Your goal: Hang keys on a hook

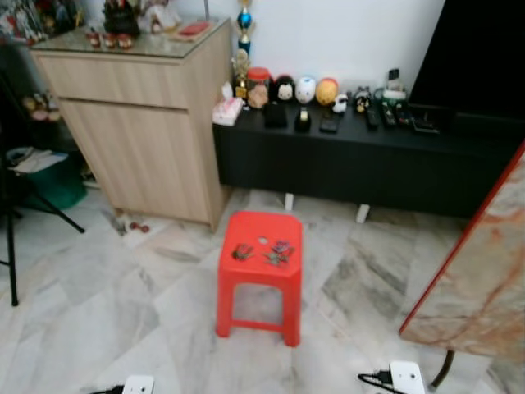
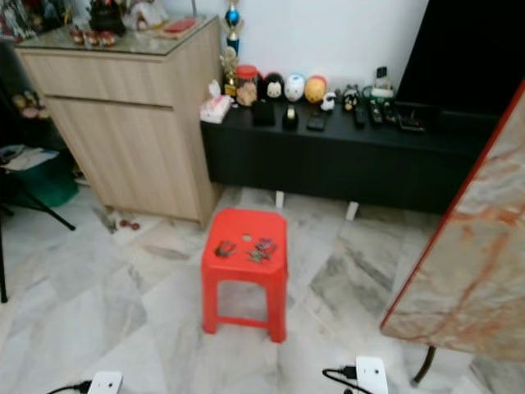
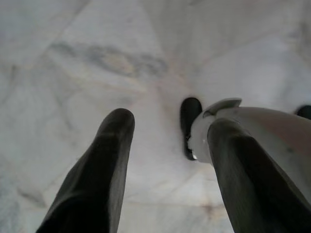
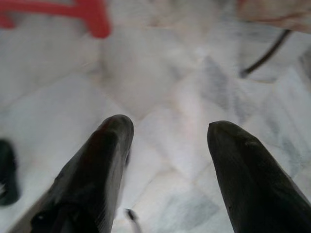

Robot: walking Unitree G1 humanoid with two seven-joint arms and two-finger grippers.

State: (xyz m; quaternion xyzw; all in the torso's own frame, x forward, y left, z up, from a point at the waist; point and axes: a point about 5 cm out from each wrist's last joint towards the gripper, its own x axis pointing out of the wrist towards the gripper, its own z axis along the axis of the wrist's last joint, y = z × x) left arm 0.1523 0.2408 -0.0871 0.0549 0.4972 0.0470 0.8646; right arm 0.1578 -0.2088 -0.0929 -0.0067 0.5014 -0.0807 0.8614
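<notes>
Standing back from the red stool [image 1: 259, 246], the robot has the keys [image 1: 280, 251] dead ahead and well apart from both grippers; two small bunches lie flat on the seat, a darker one [image 1: 243, 251] toward the robot's left and the more colourful one toward its right, side by side across the seat with a small hole between and behind them; no hook can be made out anywhere in these views, so where they must end up cannot be told yet. Both arms hang idle, pointing down at the marble floor [image 1: 148, 287]; the left gripper [image 3: 167, 126] has its two black fingers spread with nothing between them, the robot's own foot showing beyond; the right gripper [image 4: 170, 128] is likewise spread and empty, and a leg of the stool sits at the far edge of its view, which suggests the right arm is a little nearer the stool; the judgement is that the robot must first step in and bend, then reach down from above, since the keys lie low and flat.
</notes>
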